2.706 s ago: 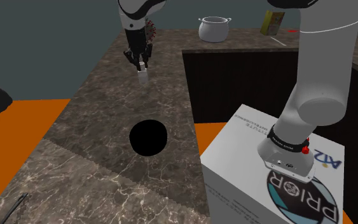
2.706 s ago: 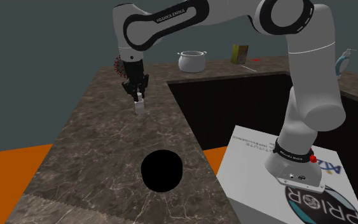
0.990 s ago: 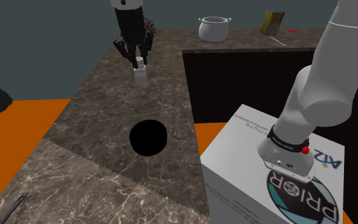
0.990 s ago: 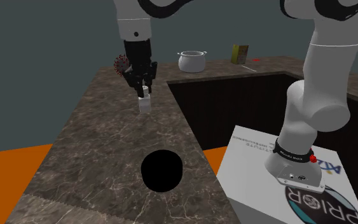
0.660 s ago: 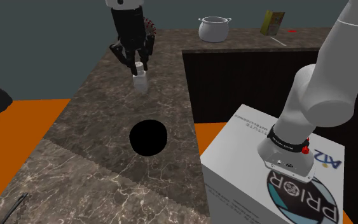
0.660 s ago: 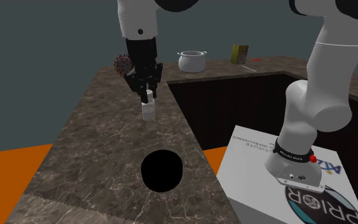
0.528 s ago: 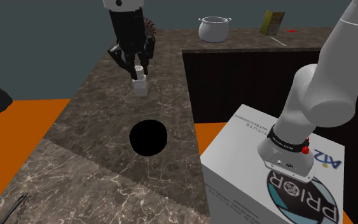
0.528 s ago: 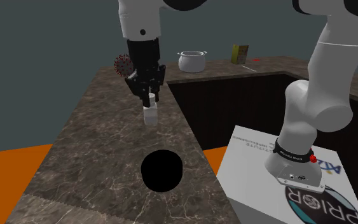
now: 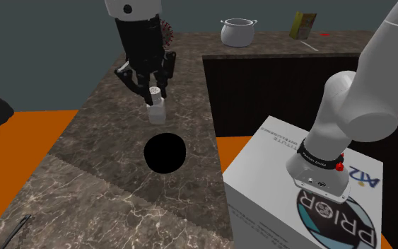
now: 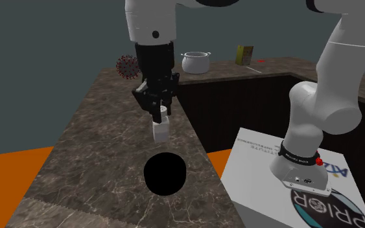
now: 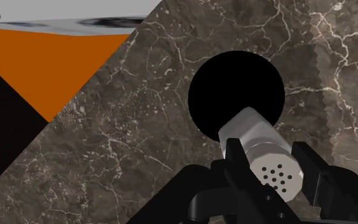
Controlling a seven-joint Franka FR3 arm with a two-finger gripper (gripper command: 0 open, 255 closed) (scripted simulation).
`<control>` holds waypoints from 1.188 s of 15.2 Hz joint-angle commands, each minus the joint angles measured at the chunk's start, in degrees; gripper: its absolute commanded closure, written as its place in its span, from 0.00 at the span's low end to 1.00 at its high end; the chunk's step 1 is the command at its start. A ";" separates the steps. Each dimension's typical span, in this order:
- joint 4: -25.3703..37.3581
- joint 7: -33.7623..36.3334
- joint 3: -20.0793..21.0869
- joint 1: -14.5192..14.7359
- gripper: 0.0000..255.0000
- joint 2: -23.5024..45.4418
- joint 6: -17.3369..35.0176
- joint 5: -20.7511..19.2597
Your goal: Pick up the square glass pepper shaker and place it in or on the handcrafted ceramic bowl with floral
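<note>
Hand [image 10: 159, 115] downward, tightly clasped.

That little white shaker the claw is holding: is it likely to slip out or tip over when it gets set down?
Probably secure: the gripper clasps the shaker near its holed top. Its surface looks smooth, so a slight slip is possible. It is taller than wide, so it might tip if released crooked over the black bowl.

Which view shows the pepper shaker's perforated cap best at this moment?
The wrist view: the shaker points its cap at the camera, holes plain, clasped by the gripper. The shoulder and second exterior views show it side-on, its pale body hanging below the gripper over the counter.
</note>
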 commanded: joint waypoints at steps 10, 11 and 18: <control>-7.61 0.48 0.30 0.23 1.00 0.60 8.17 -0.15; -8.23 0.52 0.32 0.24 1.00 0.74 8.92 -0.20; -12.45 0.92 0.47 0.33 1.00 2.21 14.52 -0.73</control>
